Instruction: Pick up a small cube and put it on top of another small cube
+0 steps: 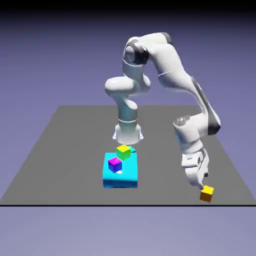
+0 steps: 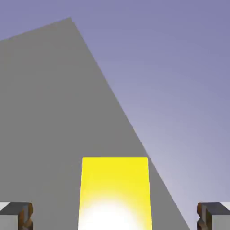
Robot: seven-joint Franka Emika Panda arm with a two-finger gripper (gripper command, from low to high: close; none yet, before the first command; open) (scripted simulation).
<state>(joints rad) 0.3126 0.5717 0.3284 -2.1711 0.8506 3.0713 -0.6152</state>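
The small cube (image 1: pixel 206 193), yellow on top with orange sides, sits on the grey table near its front right corner. My gripper (image 1: pixel 200 183) hangs just above it and is open. In the hand view the cube's yellow top (image 2: pixel 115 193) fills only the middle of the space between the two grey fingertips (image 2: pixel 15 215), with wide gaps on both sides. The other small cube (image 1: pixel 123 152), lime on top with green sides, rests on the far part of the cyan block (image 1: pixel 120 171) at the table's middle.
A magenta-and-purple cube (image 1: pixel 114 164) sits on the cyan block in front of the lime one. The table's front edge (image 1: pixel 150 204) and right edge run close to the orange cube. The robot's base (image 1: pixel 127 132) stands behind the block.
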